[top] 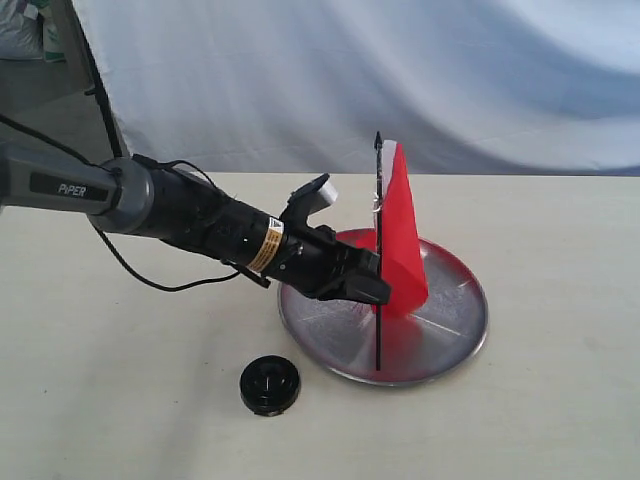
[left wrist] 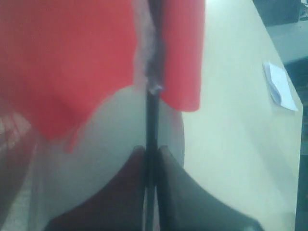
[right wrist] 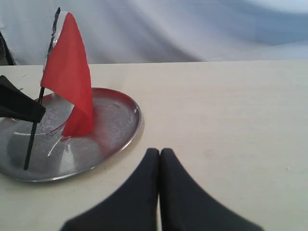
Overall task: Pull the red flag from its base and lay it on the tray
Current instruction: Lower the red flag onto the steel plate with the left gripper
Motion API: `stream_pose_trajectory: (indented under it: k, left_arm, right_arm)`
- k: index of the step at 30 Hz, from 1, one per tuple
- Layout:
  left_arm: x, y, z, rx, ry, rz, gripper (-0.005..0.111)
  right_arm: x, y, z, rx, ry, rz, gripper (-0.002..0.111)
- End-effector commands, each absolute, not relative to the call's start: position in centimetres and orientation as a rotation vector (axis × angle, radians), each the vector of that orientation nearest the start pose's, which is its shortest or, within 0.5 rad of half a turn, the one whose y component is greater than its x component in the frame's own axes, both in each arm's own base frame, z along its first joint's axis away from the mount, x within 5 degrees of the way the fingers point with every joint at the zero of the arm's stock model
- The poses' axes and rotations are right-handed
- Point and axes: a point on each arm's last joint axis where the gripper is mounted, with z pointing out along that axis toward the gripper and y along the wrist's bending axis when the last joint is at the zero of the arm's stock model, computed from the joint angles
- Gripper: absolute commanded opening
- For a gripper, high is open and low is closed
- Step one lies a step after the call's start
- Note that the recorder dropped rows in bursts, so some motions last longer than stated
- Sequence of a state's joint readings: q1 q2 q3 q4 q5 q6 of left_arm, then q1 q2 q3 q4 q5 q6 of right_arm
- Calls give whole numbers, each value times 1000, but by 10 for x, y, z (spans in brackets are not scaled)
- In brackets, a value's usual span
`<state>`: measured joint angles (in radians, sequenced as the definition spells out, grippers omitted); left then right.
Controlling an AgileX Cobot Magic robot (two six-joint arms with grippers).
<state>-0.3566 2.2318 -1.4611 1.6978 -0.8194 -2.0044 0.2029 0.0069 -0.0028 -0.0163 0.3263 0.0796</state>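
1. Red flag is held by the left gripper, whose jaws are pinched shut on the thin black pole just below the cloth. In the left wrist view we see the pole between the two fingers.
2. We judge the low grip was chosen to keep the cloth out of the jaws. It also leaves the pole free to swing down as one piece.
3. The pole stands upright over the tray, pointed tip up. Its lower end is near the tray's front rim, but we cannot tell whether it touches the metal or hangs just above it.
4. The cloth droops from the pole toward the middle of the tray, and its bottom edge appears to brush the surface.
5. The base lies alone on the table, near the tray's rim but apart from it. By our reading the pull is done and only the laying down is left.
6. We expect the next move to be tipping the pole flat within the rim before letting go. If released upright, it could topple outside the tray.
7. The right gripper hangs over bare table beside the tray, its jaws closed on nothing. It is well clear of the flag, presumably to leave the other arm room.
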Motion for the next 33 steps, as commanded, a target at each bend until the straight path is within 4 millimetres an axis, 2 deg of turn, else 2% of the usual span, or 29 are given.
stream_pose_trajectory:
  k: [1, 15, 18, 23, 26, 33]
  left_arm:
    - [408, -225, 133, 474, 2344, -1284, 0]
    - [411, -223, 112, 425, 2393, -1242, 1]
    - [411, -223, 108, 426, 2399, -1241, 8]
    - [411, -223, 105, 426, 2406, -1240, 36]
    - [411, -223, 105, 426, 2406, -1240, 48]
    - [410, -224, 109, 439, 2397, -1254, 50]
  right_arm:
    - [53, 10, 184, -128, 1803, 176, 0]
    - [53, 10, 184, -128, 1803, 176, 0]
    - [53, 10, 184, -128, 1803, 176, 0]
    - [53, 10, 184, -128, 1803, 176, 0]
    - [53, 10, 184, -128, 1803, 176, 0]
    - [53, 10, 184, -128, 1803, 176, 0]
